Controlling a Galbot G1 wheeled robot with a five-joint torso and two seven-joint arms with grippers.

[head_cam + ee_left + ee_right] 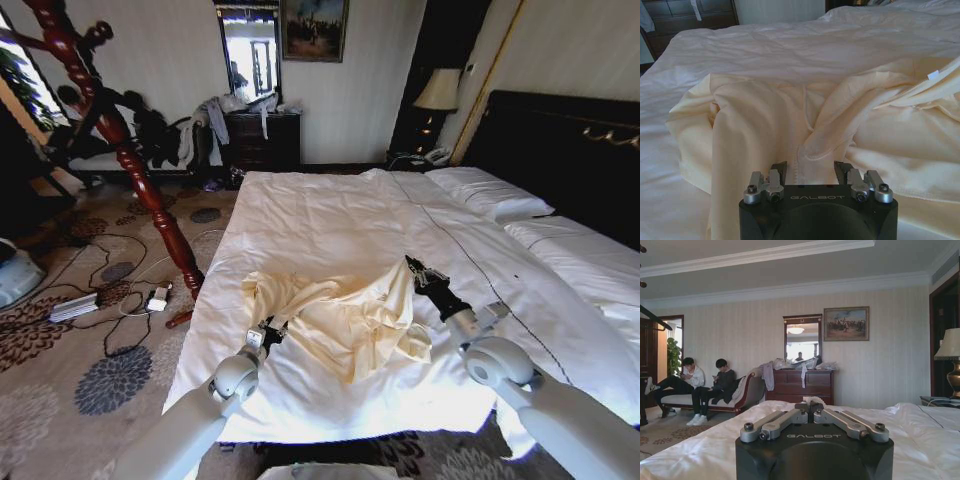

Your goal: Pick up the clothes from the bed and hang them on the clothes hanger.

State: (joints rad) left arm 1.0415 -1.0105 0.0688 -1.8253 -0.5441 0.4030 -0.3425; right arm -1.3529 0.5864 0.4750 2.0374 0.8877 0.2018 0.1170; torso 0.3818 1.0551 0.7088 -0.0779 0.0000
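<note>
Cream shirt (345, 315) lying crumpled on white duvet (330, 215) near foot edge of bed; left gripper (272, 330) resting at its near hem, fingers (779, 169) spread, fabric fold between; right gripper (415, 268) pinching closed on raised shirt corner; wooden coat stand (125, 150) standing beside bed's left edge.

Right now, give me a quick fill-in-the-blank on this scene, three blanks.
1. The cream shirt lies crumpled on the white ___.
2. The right pincer is ___ on a fold of the shirt.
3. The left pincer is ___, with a seam of the shirt between its fingers.
Missing words: bed; shut; open.
</note>
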